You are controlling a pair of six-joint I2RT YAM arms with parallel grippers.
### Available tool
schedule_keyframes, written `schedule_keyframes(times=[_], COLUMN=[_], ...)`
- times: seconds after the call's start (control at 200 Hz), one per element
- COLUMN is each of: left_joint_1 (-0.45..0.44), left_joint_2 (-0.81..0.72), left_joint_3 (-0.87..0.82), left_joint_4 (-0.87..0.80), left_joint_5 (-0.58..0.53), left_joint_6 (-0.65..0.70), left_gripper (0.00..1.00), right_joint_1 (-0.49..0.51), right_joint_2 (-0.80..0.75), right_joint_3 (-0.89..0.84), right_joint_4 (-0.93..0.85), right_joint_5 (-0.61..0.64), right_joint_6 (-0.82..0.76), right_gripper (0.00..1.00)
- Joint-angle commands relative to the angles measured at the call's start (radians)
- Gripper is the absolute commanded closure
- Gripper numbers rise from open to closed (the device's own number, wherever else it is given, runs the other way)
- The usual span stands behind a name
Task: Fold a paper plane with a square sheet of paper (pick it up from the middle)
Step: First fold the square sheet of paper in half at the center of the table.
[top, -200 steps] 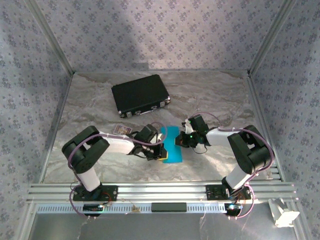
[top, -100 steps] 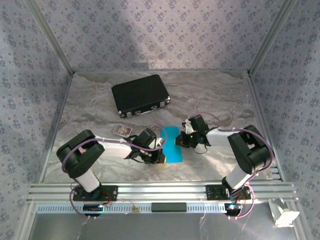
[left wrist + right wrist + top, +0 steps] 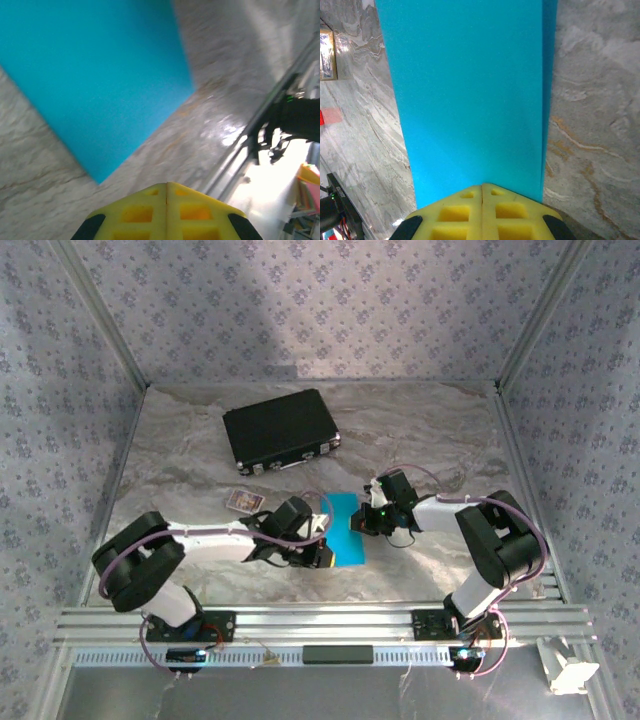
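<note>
One blue sheet point(image 3: 347, 540) is lying on the one surface point(image 3: 430, 430). One black case point(image 3: 280, 430) and one small printed card point(image 3: 243, 500) are sitting there as well. One red block point(image 3: 329, 116), blurred, is showing at the left edge of the right wrist view. Two arms are standing at the near edge, the left arm point(image 3: 215, 537) and the right arm point(image 3: 470, 525). Each is carrying one tool, making two: the left tool point(image 3: 322, 554) and the right tool point(image 3: 356, 523). Each tool is showing two yellow fingers point(image 3: 135, 212). One white object point(image 3: 568, 668) is sitting beyond the rail, at the near right corner.
</note>
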Motion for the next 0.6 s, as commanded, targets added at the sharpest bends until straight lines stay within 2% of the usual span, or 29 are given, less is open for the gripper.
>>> schedule_keyframes(times=[0.0,0.23,0.48,0.595], left_joint_1=[0.026,0.111,0.114,0.116], left_joint_2=[0.015,0.160,0.280,0.264], left_joint_3=[0.068,0.115,0.096,0.096], left_joint_4=[0.063,0.109,0.106,0.013], left_joint_5=[0.030,0.032,0.053,0.009], left_joint_6=[-0.023,-0.046,-0.020,0.012], left_gripper=[0.96,0.97,0.97,0.98], right_joint_1=[-0.014,-0.027,-0.027,-0.027], right_joint_2=[0.032,0.017,0.006,-0.001], right_joint_3=[-0.026,-0.008,-0.004,-0.008], right_joint_4=[-0.158,-0.201,-0.209,-0.216], right_joint_5=[0.107,0.107,0.102,0.107], right_joint_6=[-0.010,-0.034,-0.031,-0.031], right_gripper=[1.00,1.00,1.00,1.00])
